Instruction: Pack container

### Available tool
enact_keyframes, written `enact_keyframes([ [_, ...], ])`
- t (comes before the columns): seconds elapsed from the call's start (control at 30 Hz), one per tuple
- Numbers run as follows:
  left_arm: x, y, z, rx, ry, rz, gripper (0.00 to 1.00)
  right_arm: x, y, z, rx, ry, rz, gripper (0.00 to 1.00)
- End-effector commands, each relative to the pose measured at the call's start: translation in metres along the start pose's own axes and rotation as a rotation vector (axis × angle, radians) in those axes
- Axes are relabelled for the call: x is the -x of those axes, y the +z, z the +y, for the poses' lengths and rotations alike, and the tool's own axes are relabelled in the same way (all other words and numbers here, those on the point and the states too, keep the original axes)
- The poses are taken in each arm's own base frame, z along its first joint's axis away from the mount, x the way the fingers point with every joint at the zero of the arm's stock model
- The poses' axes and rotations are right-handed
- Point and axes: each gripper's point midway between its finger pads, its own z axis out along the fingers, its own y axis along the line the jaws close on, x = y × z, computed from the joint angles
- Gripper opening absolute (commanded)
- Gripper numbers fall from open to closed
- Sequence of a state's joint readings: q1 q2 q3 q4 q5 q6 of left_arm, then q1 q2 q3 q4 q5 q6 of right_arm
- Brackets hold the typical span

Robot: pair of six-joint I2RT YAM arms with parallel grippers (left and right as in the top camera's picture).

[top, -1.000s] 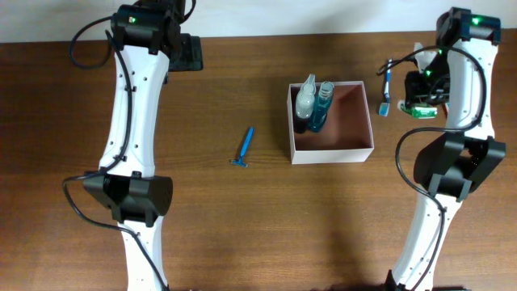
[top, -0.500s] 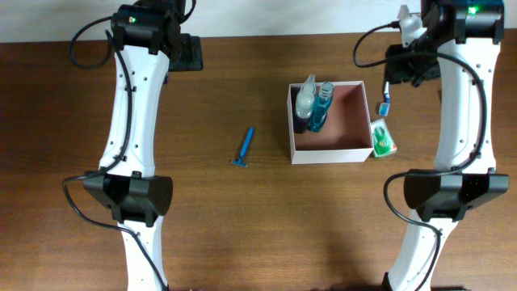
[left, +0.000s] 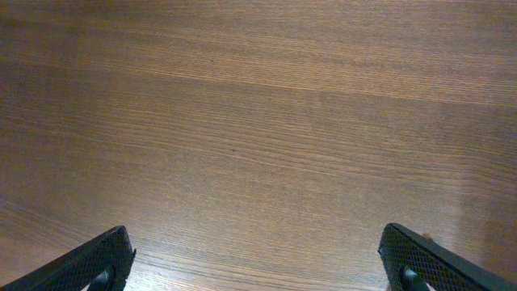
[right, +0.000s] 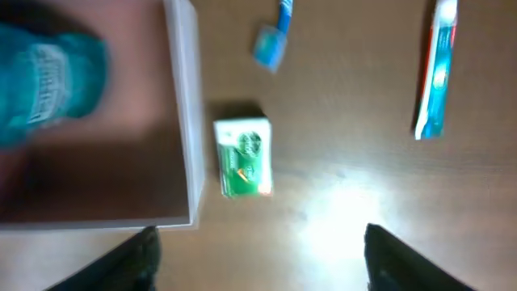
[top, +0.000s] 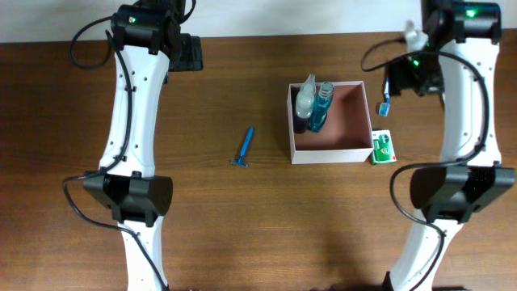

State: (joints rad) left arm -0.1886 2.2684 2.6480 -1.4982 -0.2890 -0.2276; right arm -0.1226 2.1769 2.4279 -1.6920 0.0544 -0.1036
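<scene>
The container (top: 362, 121) is a square white-walled box with a reddish-brown inside, right of centre in the overhead view. A clear spray bottle (top: 304, 101) and a blue bottle (top: 321, 105) lean in its left side. My right gripper (top: 414, 74) is open and empty, above the table to the right of the container. In the right wrist view (right: 258, 267) it looks down on the container's wall (right: 182, 97), a green packet (right: 242, 158), a toothbrush head (right: 271, 44) and a toothpaste tube (right: 435, 69). My left gripper (left: 258, 271) is open over bare wood.
A blue razor (top: 244, 148) lies on the table left of the container. The green packet (top: 382, 148) lies against the container's near right corner. A blue toothbrush (top: 385, 97) lies just right of the container. My left gripper (top: 187, 52) is at the far left back.
The green packet left my right gripper and now lies on the table by the container's right front corner. My right arm swung up and back. The left arm has not moved.
</scene>
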Motion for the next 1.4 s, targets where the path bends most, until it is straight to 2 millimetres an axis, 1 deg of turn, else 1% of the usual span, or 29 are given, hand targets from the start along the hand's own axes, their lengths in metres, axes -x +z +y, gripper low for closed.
enact_keyframes([
  [0.0,0.002,-0.002,0.003,0.010,0.001,-0.009,0.99,-0.018,0.014,-0.017,0.052,0.079,0.071,0.83],
  [0.1,0.002,-0.002,0.003,0.010,0.002,-0.009,0.99,-0.027,0.026,-0.007,0.195,0.124,0.112,0.86],
  [0.17,0.002,-0.002,0.003,0.010,0.001,-0.009,0.99,-0.032,0.032,-0.002,0.251,0.133,0.136,0.86],
  [0.2,0.002,-0.002,0.003,0.010,0.001,-0.009,0.99,-0.035,0.035,0.001,0.265,0.107,0.149,0.86],
  [0.27,0.002,-0.002,0.003,0.010,0.001,-0.009,0.99,-0.040,0.044,0.003,0.277,0.051,0.172,0.88],
  [0.3,0.002,-0.002,0.003,0.010,0.001,-0.009,0.99,-0.041,0.051,0.005,0.280,0.044,0.180,0.88],
  [0.47,0.002,-0.002,0.003,0.010,0.001,-0.009,0.99,-0.041,0.088,0.005,0.281,0.048,0.186,0.89],
  [0.63,0.002,-0.002,0.003,0.010,0.001,-0.009,0.99,-0.049,0.116,0.003,0.253,0.065,0.211,0.89],
  [0.8,0.002,-0.002,0.003,0.010,0.001,-0.009,0.99,-0.054,0.131,0.004,0.255,0.065,0.223,0.88],
  [1.0,0.002,-0.002,0.003,0.010,0.001,-0.009,1.00,-0.056,0.146,0.005,0.250,0.080,0.216,0.88],
  [1.37,0.002,-0.002,0.003,0.010,0.001,-0.009,0.99,-0.066,0.168,0.008,0.248,0.098,0.231,0.87],
])
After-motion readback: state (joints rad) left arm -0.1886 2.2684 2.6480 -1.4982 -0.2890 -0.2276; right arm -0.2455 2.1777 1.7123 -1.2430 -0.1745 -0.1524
